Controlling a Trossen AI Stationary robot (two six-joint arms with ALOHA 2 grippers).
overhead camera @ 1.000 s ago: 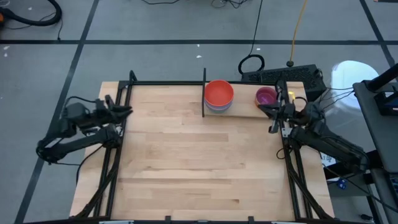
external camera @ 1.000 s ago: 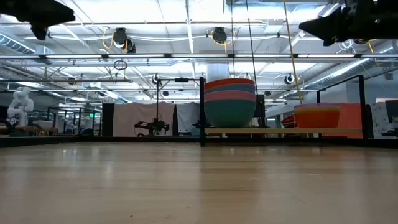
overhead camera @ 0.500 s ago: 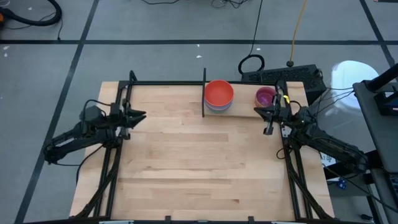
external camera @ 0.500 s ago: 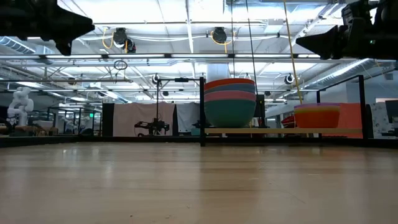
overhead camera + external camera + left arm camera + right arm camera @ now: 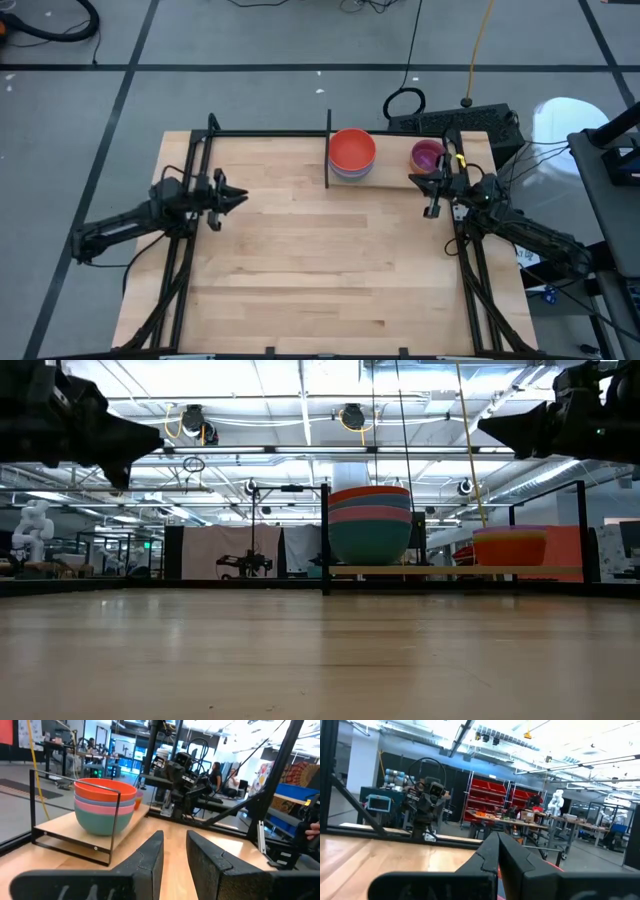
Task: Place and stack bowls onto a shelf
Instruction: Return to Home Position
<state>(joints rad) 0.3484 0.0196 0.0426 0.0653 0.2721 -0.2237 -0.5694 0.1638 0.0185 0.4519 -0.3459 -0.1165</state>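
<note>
With the bowls (image 5: 352,150) in 2 stacks on the shelf (image 5: 450,570) at the worktop's (image 5: 320,270) far edge, I judge it best to draw the left hand (image 5: 236,198), fingers slightly apart, and the right hand (image 5: 418,180), fingers together and empty, back high and slow.

The top orange bowl (image 5: 352,150) hides most of the stack (image 5: 369,530) under it from above

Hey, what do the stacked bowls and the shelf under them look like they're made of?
The bowl stack looks like plastic: smooth, slightly glossy, flat solid colours, thin rims. The shelf has a board that looks like pale tan matte wood, on legs like thin black metal rod, probably painted.
</note>
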